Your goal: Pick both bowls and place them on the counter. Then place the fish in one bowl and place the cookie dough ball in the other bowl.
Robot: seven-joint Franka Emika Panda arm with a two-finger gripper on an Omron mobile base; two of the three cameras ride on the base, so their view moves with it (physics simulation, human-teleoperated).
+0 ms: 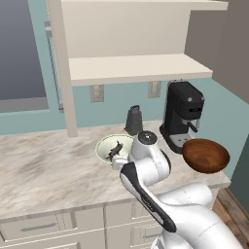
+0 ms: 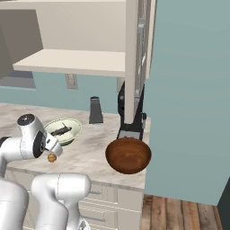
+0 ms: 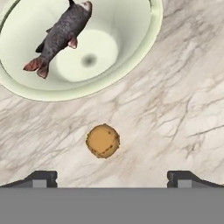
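Observation:
The cream-white bowl (image 3: 131,65) stands on the marbled counter (image 3: 175,122) with the dark grey fish (image 3: 61,35) lying inside it; the same bowl (image 1: 104,148) and fish (image 1: 115,149) are seen just left of my wrist. The golden-brown cookie dough ball (image 3: 103,141) lies on the counter beside that bowl, apart from it. My gripper (image 3: 112,178) hovers over the ball, open, fingers spread wide and touching nothing. The ball (image 2: 52,157) sits right under the hand. The reddish-brown bowl (image 1: 205,155) rests empty at the counter's right end.
A black coffee machine (image 1: 182,114) stands behind the brown bowl, with a dark grater (image 1: 133,120) left of it by the wall. A cream shelf board (image 1: 136,68) hangs above. The counter ends just right of the brown bowl (image 2: 128,155).

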